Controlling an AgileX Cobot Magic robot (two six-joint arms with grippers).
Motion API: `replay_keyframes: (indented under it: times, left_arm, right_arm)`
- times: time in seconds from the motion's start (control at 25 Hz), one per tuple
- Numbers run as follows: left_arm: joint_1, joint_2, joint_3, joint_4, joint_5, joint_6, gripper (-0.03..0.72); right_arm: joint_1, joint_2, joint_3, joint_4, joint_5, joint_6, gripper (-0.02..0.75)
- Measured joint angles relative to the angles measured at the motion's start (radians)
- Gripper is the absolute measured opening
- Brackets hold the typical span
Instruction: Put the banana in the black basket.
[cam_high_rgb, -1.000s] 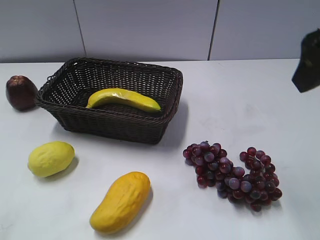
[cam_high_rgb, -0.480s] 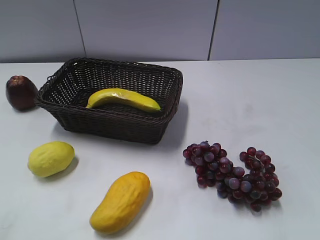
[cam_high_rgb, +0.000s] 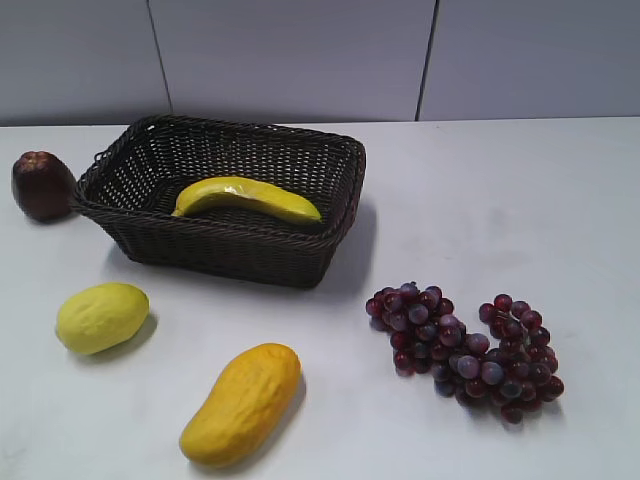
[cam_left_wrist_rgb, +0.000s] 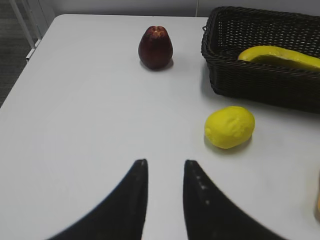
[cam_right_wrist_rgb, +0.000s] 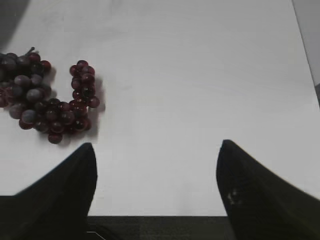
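White table (cam_high_rgb: 480, 200), grey panelled wall behind it. We see the banana (cam_high_rgb: 247, 198) lying inside the black basket (cam_high_rgb: 225, 245), resting on the floor of it, curved side up, tips pointing left and right in the exterior view. Basket sits at the back left of the table.

Around it: a dark red fruit (cam_high_rgb: 41, 185) just beside the basket's left end, a lemon (cam_high_rgb: 101, 316) in front of the basket to the left, an orange-yellow mango-like fruit (cam_high_rgb: 242, 402) near the front edge, and a grape bunch (cam_high_rgb: 465, 350) well apart to the right.

No arm shows in the exterior view. Left wrist view: left gripper (cam_left_wrist_rgb: 162, 172) hangs over bare table, jaws narrowly apart, nothing between them; lemon, red fruit and basket with banana lie ahead of it. Right wrist view: right gripper (cam_right_wrist_rgb: 156, 160) is at the table's near edge, jaws spread wide, nothing held; grape bunch lies ahead and to its left.
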Motion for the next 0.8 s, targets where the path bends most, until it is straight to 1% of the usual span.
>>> replay_keyframes:
  times: [0.16, 0.24, 0.56, 0.8]
  left_arm:
    - [0.0, 0.0, 0.0, 0.0, 0.0, 0.0, 0.239]
    - [0.0, 0.0, 0.0, 0.0, 0.0, 0.0, 0.239]
    - [0.0, 0.0, 0.0, 0.0, 0.0, 0.0, 0.239]
    - [0.0, 0.0, 0.0, 0.0, 0.0, 0.0, 0.239]
  right_arm:
    - [-0.042, -0.13, 0.052, 0.064, -0.015, -0.112, 0.594]
    - [-0.058, -0.192, 0.076, 0.08, -0.016, -0.133, 0.593]
    - [-0.064, -0.354, 0.133, 0.105, -0.022, -0.146, 0.594]
    - [-0.066, -0.377, 0.146, 0.132, -0.017, -0.146, 0.593]
